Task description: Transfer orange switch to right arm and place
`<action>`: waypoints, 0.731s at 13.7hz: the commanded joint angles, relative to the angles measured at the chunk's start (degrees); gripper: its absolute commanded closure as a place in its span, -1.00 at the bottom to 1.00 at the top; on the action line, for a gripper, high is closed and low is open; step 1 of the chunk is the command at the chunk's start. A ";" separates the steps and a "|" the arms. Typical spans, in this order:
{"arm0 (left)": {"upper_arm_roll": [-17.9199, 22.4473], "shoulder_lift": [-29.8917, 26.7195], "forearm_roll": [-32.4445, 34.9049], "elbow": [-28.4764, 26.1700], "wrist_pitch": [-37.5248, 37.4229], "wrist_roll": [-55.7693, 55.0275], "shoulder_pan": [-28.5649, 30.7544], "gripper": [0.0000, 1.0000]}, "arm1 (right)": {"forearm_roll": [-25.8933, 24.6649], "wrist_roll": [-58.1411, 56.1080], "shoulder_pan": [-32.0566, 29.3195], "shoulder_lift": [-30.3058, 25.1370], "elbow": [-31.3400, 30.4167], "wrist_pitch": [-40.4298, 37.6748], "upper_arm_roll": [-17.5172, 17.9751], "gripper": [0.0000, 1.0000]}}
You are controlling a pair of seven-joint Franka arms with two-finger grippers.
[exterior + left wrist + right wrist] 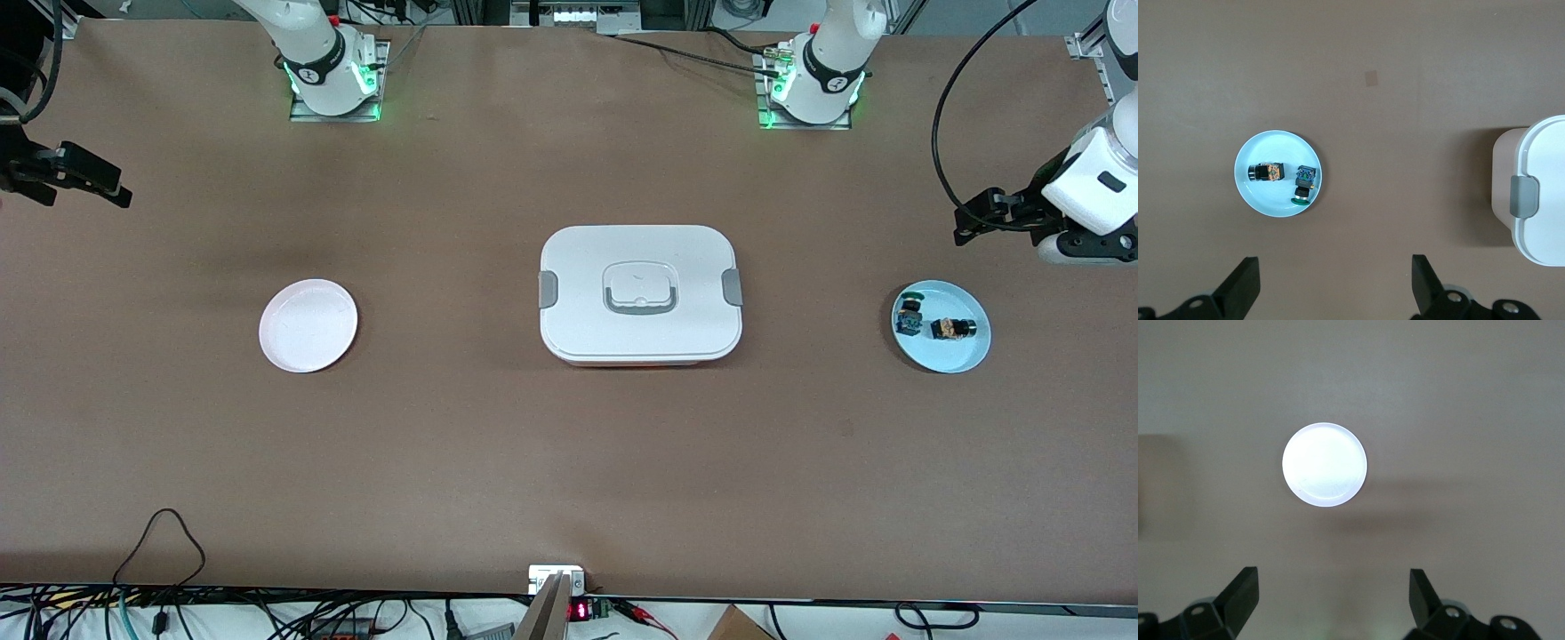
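Note:
The orange switch lies on its side on a light blue plate at the left arm's end of the table. It also shows in the left wrist view on that plate. A green-capped, blue-bodied switch lies beside it. My left gripper hangs open and empty over bare table beside the blue plate. My right gripper hangs open and empty over the right arm's end of the table.
A white plate lies toward the right arm's end of the table and shows in the right wrist view. A closed white lunchbox with grey clips sits mid-table; its end shows in the left wrist view.

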 commanded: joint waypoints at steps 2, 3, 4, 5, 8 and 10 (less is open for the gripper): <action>0.12 1.09 -1.13 2.17 -1.54 -0.56 -0.28 -1.00 | -0.80 0.53 -0.67 -0.28 0.79 -1.08 0.87 -1.00; 0.12 1.09 -1.04 2.17 -1.54 -0.56 -0.28 -1.00 | -0.80 0.53 -0.67 -0.28 0.79 -1.08 0.87 -1.00; 0.12 1.09 -0.95 2.25 -1.54 -0.47 -0.28 -1.00 | -0.80 0.53 -0.67 -0.28 0.79 -1.08 0.87 -1.00; 0.12 1.09 -1.21 2.25 -1.54 -0.65 -0.28 -1.00 | -0.80 0.53 -0.67 -0.28 0.79 -1.08 0.87 -1.00; 0.12 1.09 -1.13 2.17 -2.41 -0.82 -0.19 -1.00 | -0.80 0.53 -0.67 -0.28 0.79 -1.08 0.87 -1.00; -0.05 1.09 -1.13 2.25 -3.56 -1.26 -0.37 -1.00 | -0.80 0.53 -0.67 -0.28 0.79 -1.08 0.87 -1.00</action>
